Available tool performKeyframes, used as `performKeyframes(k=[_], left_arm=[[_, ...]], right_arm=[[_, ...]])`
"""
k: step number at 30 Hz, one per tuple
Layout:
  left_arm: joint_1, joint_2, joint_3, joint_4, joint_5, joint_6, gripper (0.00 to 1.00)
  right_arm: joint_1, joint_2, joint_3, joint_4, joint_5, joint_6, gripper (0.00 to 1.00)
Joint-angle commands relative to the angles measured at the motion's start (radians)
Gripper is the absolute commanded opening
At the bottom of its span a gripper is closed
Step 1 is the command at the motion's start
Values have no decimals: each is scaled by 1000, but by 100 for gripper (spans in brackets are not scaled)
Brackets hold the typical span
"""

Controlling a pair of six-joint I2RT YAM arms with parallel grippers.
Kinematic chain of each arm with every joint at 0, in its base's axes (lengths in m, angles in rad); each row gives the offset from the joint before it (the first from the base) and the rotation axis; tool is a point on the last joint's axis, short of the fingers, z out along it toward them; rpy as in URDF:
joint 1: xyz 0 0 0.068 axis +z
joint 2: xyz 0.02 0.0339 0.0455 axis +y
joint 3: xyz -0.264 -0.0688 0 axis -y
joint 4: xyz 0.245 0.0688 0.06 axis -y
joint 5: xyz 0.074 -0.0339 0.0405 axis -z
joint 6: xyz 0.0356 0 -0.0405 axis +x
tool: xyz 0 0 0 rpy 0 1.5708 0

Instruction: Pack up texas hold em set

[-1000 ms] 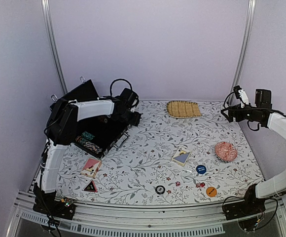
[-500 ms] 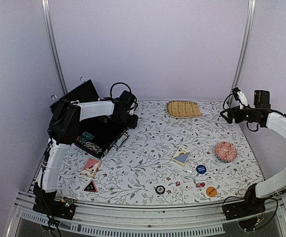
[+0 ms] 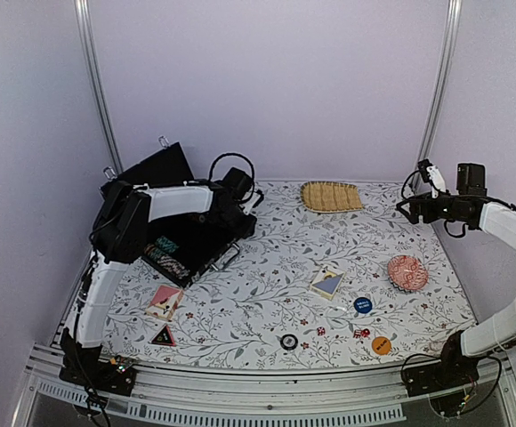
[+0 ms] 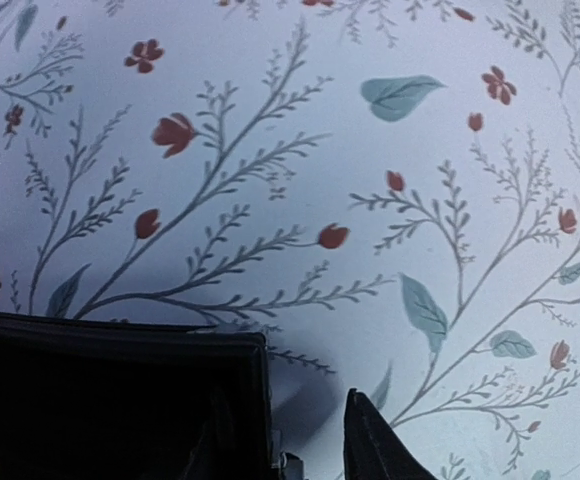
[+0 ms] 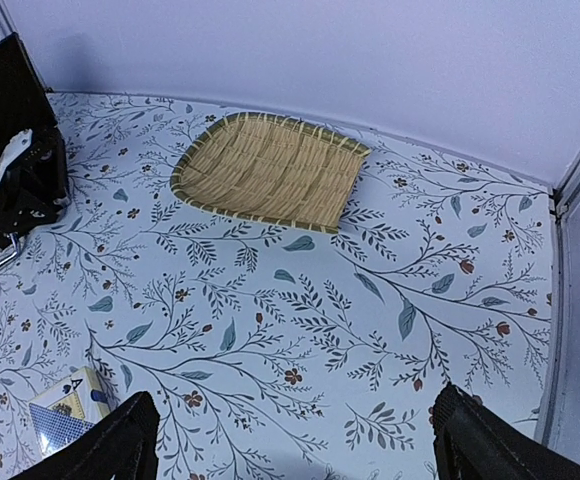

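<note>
While most lettering here is too small to make out, a capital "A" shows on the corner of the card deck (image 5: 70,405) in the right wrist view. The blue disc (image 3: 362,304) carries white writing and the orange disc (image 3: 381,345) dark marks, neither readable.

The black briefcase (image 3: 160,171) stands open at the rear left of the floral surface (image 3: 267,258), its lid raised toward the wall, with chip rows (image 3: 165,260) along its near side. The left gripper (image 3: 238,221) sits at the case's right edge. Its wrist view shows both fingertips by the case's corner with a gap between them, but whether it is spread wide or partly closed cannot be told.

The right gripper (image 5: 295,400) hangs high at the right rear, well apart from the case, its fingers spread wide with nothing between them. Below it lie the woven mat (image 5: 270,172) and the deck.

Toward the front of the surface lie a black disc (image 3: 289,341) and small red dice (image 3: 362,334). A red patterned dish (image 3: 407,272) sits near the right edge.
</note>
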Motion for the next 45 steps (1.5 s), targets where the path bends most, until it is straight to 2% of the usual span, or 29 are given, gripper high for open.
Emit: performKeyframes(k=[1, 17, 23, 31, 33, 36, 40, 45], left_arm=[[-114, 27, -22, 29, 167, 112, 37], [-283, -98, -192, 18, 343, 361, 34], [-364, -139, -269, 41, 337, 446, 35], [-391, -167, -307, 53, 316, 482, 34], [-391, -176, -309, 53, 289, 485, 36], [-392, -212, -303, 50, 263, 477, 45], [-393, -306, -307, 51, 254, 436, 52], [-389, -481, -373, 55, 94, 312, 58]], right_arm=[[-5, 13, -9, -5, -18, -10, 96], [-5, 28, -8, -9, -21, -14, 95], [-5, 38, -6, -12, -26, -16, 95], [-5, 43, -3, -16, -32, -16, 95], [-5, 42, -4, -17, -33, -18, 95], [-5, 42, -3, -18, -39, -20, 95], [-5, 41, -4, -18, -46, -22, 95], [-4, 36, -6, -18, -59, -23, 95]])
